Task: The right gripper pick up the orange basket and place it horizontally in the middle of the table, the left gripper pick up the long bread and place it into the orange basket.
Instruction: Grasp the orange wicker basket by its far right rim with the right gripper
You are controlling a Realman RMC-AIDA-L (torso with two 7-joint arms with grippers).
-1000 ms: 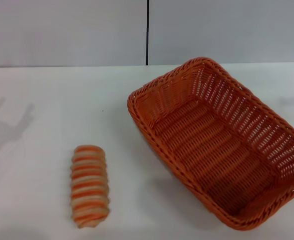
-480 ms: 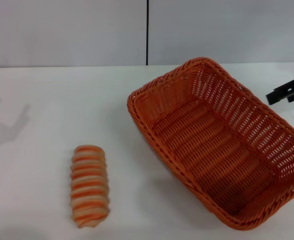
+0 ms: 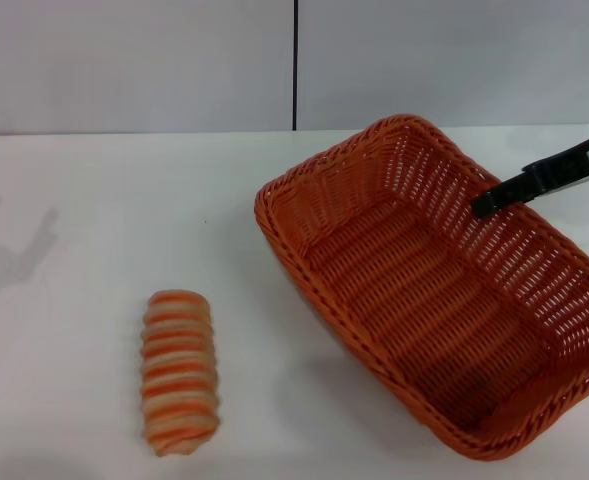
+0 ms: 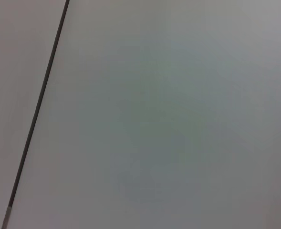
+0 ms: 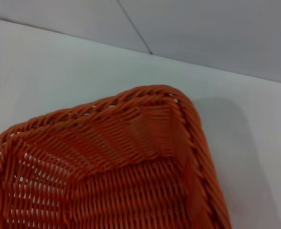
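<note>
Right hand (image 3: 486,203) reaches in from the right edge, black finger over the far right rim of the orange basket (image 3: 444,290); cannot tell if it's released or clenched. Basket sits diagonally on the right of the white desk (image 3: 94,200). Long bread (image 3: 179,371) lies front-left, well apart. Left hand out of view.

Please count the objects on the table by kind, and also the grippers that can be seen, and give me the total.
Baskets: 1, the orange basket, empty, lying at an angle on the table.
Breads: 1, the long bread, to the basket's left.
Grippers in view: 1, the right gripper, over the basket's far-right rim.
Total: 3.
</note>
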